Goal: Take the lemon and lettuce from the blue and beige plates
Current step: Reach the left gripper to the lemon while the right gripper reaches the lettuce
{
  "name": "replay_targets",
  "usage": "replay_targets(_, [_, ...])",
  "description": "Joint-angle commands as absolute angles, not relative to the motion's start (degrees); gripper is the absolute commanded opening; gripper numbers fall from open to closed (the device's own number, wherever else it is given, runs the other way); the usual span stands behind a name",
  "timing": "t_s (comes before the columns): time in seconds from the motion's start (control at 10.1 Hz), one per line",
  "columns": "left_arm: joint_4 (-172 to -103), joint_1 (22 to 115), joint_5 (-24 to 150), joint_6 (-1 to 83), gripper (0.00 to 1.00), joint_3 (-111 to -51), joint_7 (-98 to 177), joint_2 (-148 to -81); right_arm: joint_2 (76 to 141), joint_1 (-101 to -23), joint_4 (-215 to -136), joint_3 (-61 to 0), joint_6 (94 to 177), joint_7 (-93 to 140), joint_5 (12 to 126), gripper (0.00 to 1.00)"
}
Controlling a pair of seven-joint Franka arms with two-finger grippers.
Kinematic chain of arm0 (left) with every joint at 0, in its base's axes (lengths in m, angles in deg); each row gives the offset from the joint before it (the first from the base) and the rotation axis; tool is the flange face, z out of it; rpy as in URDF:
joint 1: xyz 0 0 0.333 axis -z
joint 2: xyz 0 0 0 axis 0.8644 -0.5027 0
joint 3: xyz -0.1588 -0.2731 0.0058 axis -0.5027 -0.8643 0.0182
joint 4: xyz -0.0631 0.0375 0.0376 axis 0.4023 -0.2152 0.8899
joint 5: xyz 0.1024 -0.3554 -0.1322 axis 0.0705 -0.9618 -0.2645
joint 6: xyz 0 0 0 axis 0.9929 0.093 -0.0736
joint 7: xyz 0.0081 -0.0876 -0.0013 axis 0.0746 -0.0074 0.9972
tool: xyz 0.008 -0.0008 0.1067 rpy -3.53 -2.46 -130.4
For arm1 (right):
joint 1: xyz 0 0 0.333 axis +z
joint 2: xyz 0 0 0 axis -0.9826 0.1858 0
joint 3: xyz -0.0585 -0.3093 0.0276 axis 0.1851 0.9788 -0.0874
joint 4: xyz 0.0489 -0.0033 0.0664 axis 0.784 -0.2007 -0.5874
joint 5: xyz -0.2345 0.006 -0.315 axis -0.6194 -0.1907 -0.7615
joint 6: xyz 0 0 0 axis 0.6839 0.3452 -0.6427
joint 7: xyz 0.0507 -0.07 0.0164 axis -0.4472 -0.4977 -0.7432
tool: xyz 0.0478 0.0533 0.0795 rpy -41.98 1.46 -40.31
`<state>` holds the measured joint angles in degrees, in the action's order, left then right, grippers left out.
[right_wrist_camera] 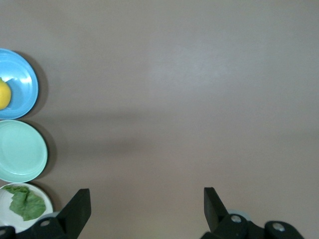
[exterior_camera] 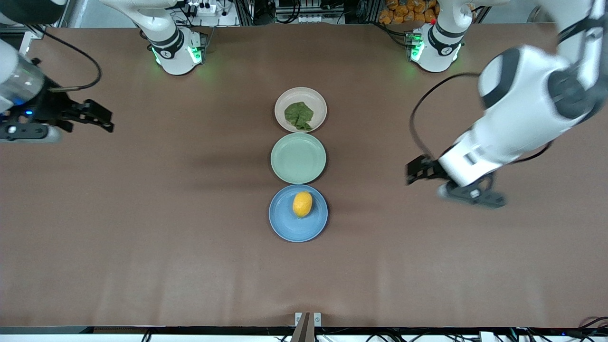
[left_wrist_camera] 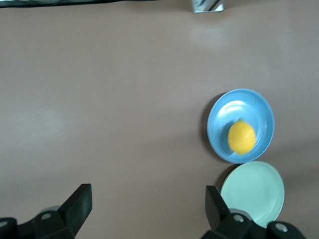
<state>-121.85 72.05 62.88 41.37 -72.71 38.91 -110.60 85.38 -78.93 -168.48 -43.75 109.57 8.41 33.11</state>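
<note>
A yellow lemon lies on the blue plate, the plate nearest the front camera. A green lettuce leaf lies on the beige plate, the plate nearest the robots' bases. My left gripper is open and empty over bare table toward the left arm's end. Its wrist view shows the lemon on the blue plate. My right gripper is open and empty over bare table toward the right arm's end. Its wrist view shows the lettuce, the lemon's edge and the blue plate.
An empty pale green plate sits between the blue and beige plates, all three in a row at the table's middle. It also shows in the left wrist view and the right wrist view. The brown tabletop spreads wide on both sides.
</note>
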Motion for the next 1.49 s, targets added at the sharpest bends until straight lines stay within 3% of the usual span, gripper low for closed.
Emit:
replay_targets(0.0, [-119.81, 77.56, 61.60, 52.03, 1.00, -72.36, 35.62, -116.79, 85.51, -73.95, -170.37, -43.69, 110.22, -0.44, 34.49, 1.00])
replay_targets(0.2, [-119.37, 83.69, 61.51, 68.70, 1.00, -72.37, 32.29, -123.99, 86.13, -70.95, -172.82, -43.69, 111.61, -5.56, 37.38, 1.00])
replay_targets(0.59, [-116.64, 90.22, 61.77, 89.93, 1.00, -71.84, 32.00, -138.33, 91.56, -59.45, -174.15, -43.69, 116.27, -26.10, 38.19, 1.00])
replay_targets(1.39, [-117.52, 94.01, 63.34, 90.50, 1.00, -71.05, 32.43, -141.69, 94.74, -40.82, -190.56, -43.61, 137.94, -41.08, 38.36, 1.00])
